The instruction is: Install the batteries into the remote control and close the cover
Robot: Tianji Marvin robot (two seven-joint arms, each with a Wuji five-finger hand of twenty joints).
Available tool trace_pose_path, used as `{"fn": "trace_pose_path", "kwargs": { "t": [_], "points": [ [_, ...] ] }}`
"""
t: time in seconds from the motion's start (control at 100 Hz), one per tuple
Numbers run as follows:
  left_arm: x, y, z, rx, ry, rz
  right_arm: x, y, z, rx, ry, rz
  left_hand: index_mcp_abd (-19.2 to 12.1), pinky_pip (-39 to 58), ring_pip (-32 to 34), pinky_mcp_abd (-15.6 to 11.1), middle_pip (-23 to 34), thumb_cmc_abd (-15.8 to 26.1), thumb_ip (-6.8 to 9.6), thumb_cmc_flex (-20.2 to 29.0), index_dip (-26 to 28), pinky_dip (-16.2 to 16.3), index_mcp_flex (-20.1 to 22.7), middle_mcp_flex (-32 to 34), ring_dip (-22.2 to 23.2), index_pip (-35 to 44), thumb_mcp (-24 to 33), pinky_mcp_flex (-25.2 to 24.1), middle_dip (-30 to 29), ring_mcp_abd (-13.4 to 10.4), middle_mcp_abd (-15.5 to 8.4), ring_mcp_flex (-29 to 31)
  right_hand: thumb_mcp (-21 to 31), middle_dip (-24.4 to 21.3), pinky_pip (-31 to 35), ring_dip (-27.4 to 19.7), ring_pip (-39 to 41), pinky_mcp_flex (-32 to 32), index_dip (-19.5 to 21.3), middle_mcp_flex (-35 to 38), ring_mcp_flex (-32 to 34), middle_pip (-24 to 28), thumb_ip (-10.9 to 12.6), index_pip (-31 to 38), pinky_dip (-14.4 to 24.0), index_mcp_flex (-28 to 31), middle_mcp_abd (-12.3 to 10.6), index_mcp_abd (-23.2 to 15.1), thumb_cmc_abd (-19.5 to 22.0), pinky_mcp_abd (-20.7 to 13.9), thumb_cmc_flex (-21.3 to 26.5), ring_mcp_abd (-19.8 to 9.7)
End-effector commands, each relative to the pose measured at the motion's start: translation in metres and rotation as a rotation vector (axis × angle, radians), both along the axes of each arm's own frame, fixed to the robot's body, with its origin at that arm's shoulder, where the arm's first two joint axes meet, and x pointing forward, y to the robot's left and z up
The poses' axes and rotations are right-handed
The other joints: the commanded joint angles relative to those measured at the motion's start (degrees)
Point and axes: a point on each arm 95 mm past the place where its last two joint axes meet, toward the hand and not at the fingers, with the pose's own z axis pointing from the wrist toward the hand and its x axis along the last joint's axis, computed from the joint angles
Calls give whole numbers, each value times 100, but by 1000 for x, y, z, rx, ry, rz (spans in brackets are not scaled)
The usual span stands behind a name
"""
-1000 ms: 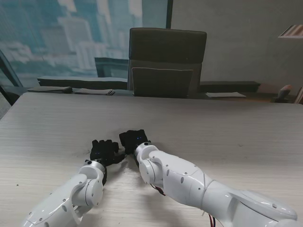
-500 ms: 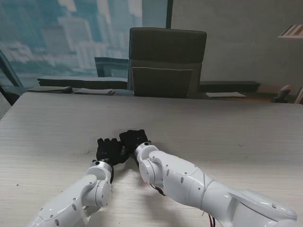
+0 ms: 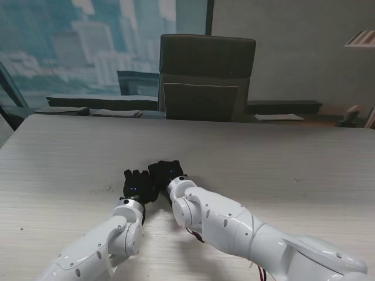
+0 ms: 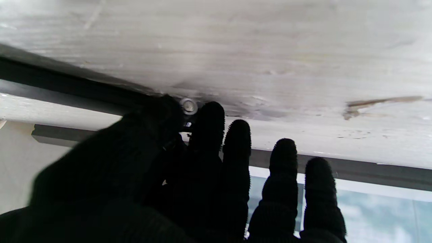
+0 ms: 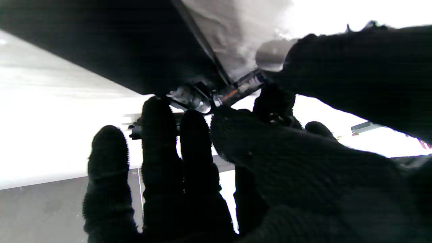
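In the stand view my two black-gloved hands meet at the middle of the table, the left hand (image 3: 139,186) pressed against the right hand (image 3: 166,171); they hide the remote and battery. The left wrist view shows thumb and forefinger of the left hand (image 4: 189,175) pinching a battery (image 4: 188,106) by its metal end. In the right wrist view the right hand (image 5: 189,168) holds the dark remote control (image 5: 118,44) with its fingers. The open compartment's metal contacts (image 5: 192,96) show, and the battery (image 5: 244,85) lies slanted at the compartment, held by the left hand (image 5: 354,74).
The pale wood-grain table (image 3: 263,158) stretches wide on all sides of the hands. A dark office chair (image 3: 205,76) stands behind its far edge. Flat dark items (image 3: 88,111) lie on a ledge at the far left.
My left hand has moved to the right and slightly away from me, closing the gap until it touches the right hand. The right hand has stayed put.
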Motion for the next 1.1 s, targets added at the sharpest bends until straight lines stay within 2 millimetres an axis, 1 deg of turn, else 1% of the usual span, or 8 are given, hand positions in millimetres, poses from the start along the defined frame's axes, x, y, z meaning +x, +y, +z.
{"fn": "trace_pose_path", "kwargs": {
  "t": [0.0, 0.2, 0.35, 0.55, 0.62, 0.65, 0.85, 1.09],
  "points": [
    [-7, 0, -13, 5, 39, 8, -5, -1, -8, -6, 28, 3, -479, 14, 92, -23, 157, -173, -216, 276, -199, -77, 549, 97, -44, 92, 236, 11, 123, -71, -89, 66, 104, -68, -48, -92, -5, 36, 6, 104, 122, -85, -39, -69, -28, 58, -107, -17, -47, 154, 227, -170],
    [-5, 4, -11, 0, 6, 21, -5, -2, -7, 2, 22, 4, -687, 62, 143, -37, 265, -238, -236, 335, -379, -106, 869, 344, -49, 144, 369, 41, 140, -119, -319, 129, 42, -71, -48, -76, -6, 36, -2, 68, 84, -98, -63, -71, -28, 14, -106, -23, -72, 154, 125, -201],
    [-4, 7, -8, -8, -11, 27, -6, -4, -2, 18, 10, 10, -785, 78, 153, -33, 280, -278, -228, 289, -429, -128, 913, 387, -56, 170, 442, 40, 140, -132, -343, 137, -443, -13, -94, 34, -37, -63, -98, -105, -39, -61, -79, -45, -27, -166, -120, 11, 17, 153, -596, -165],
    [-3, 9, -5, -20, -28, 33, -7, -7, 4, 26, -15, 13, -777, 84, 157, -35, 292, -294, -232, 281, -436, -149, 904, 399, -61, 208, 482, 37, 163, -144, -365, 135, -1129, 288, -199, 153, -153, -397, 181, -456, -390, -171, 348, -824, 70, -160, -69, 254, 621, 123, -1485, -28],
    [-3, 10, -4, -20, -33, 34, -7, -8, 6, 30, -28, 13, -770, 86, 157, -34, 293, -300, -231, 281, -436, -154, 903, 405, -62, 218, 496, 36, 172, -147, -365, 137, -1266, 300, -282, 169, -186, -495, 494, -553, -478, -197, 676, -1111, 58, -150, -63, 325, 818, 127, -1677, -38],
    [-2, 11, -4, -21, -35, 35, -7, -9, 7, 31, -35, 13, -773, 87, 154, -34, 290, -304, -236, 276, -437, -157, 899, 399, -65, 221, 497, 36, 175, -152, -361, 132, -1348, 300, -305, 179, -199, -525, 792, -588, -525, -206, 837, -1262, 56, -156, -60, 339, 849, 123, -1730, -28],
    [-2, 13, -2, -26, -42, 40, -7, -18, 16, 9, -103, 12, -777, 92, 149, -34, 288, -302, -243, 271, -435, -166, 892, 403, -69, 238, 501, 35, 190, -145, -371, 127, -1539, 305, -406, 225, -192, -786, 871, -816, -844, -224, 749, -1511, 45, -278, 52, 623, 783, 105, -1864, 18],
    [-2, 13, 0, -25, -44, 35, -16, -36, 18, -87, -136, 4, -784, 93, 144, -33, 277, -296, -244, 265, -433, -177, 876, 404, -73, 251, 501, 31, 201, -152, -380, 126, -1874, 252, -389, 293, -165, -1090, 803, -1074, -1202, -333, 699, -2183, 119, -238, 432, 1360, 223, 168, -2432, 308]
  ]
}}
